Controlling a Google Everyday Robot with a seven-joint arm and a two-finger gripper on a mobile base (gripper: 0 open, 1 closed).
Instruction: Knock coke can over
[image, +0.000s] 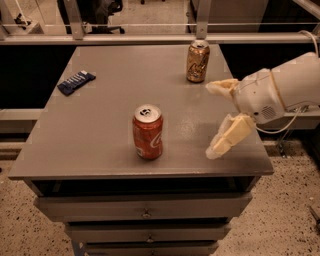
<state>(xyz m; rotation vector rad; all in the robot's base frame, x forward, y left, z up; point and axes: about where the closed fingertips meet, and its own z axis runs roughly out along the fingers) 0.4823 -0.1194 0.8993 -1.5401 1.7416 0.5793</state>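
Observation:
The coke can (148, 132) is red-orange with white script and a silver top. It stands upright on the grey table (100, 125), near the front edge, a little left of the middle. My gripper (214, 120) comes in from the right over the table's right side. Its two cream fingers are spread wide apart, one pointing toward the back and one (227, 137) pointing down toward the front. It is open and empty, a can's height or so to the right of the coke can, not touching it.
A gold-brown can (198, 61) stands upright at the back right of the table. A dark blue packet (76, 82) lies flat at the back left. Drawers sit below the table's front edge. A railing runs behind the table.

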